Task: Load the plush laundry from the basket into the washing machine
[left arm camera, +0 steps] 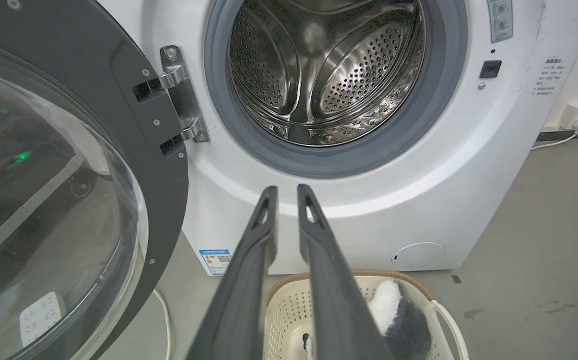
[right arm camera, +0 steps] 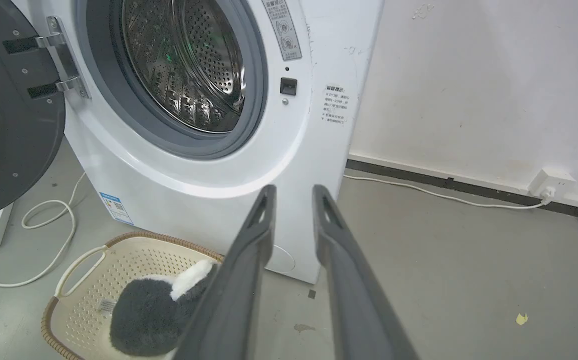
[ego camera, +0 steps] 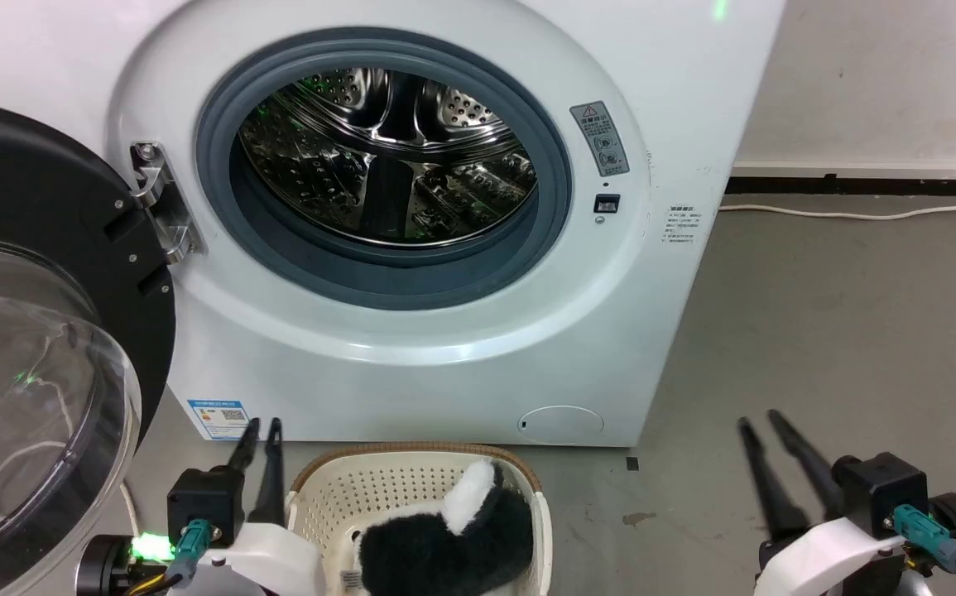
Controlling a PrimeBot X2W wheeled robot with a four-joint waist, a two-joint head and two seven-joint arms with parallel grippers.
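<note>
Head view puts the plush laundry (ego camera: 444, 538) in the basket (ego camera: 329, 505) before the washing machine (ego camera: 444, 364), just right of the left gripper (ego camera: 263, 424) and well apart from the right gripper (ego camera: 759, 419), so the left arm is nearer. Both grippers' fingers stand slightly apart, empty. The plush seems to point toward the washer; its near end is cut off.

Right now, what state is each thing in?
washing machine door: swung open to the left.
drum: empty.
basket: upright on the floor.
plush laundry: lying in the basket, ungrasped.
left gripper: open, empty.
right gripper: open, empty.
</note>
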